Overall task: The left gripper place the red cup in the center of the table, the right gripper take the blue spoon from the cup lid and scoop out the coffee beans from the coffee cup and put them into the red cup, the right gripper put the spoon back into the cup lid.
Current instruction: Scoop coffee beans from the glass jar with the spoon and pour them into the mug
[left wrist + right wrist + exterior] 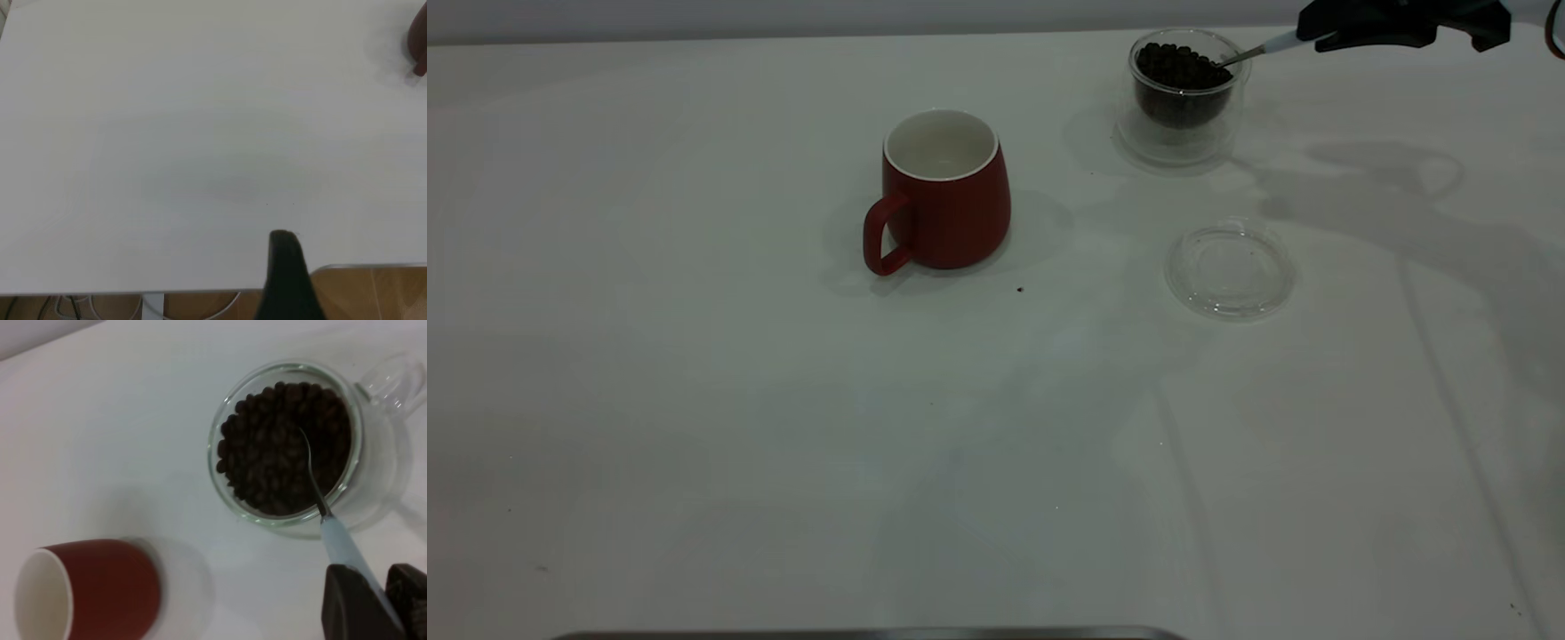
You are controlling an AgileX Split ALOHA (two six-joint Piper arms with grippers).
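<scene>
The red cup (943, 191) stands upright near the table's (694, 400) middle, white inside showing bare, handle toward the front left; it also shows in the right wrist view (100, 590). At the back right, the clear coffee cup (1183, 98) holds the dark coffee beans (1178, 71). My right gripper (1320, 36) hovers just right of it, shut on the pale handle of the blue spoon (341, 547). The spoon's metal end reaches down into the coffee beans (267, 460). The cup lid (1230, 269) lies flat in front of the coffee cup with nothing on it.
A black part of my left gripper (287, 280) hangs over the table's near edge, far from the red cup (419, 40). A tiny dark speck (1020, 289) lies just in front of the red cup. A grey metal edge (871, 634) runs along the table's front.
</scene>
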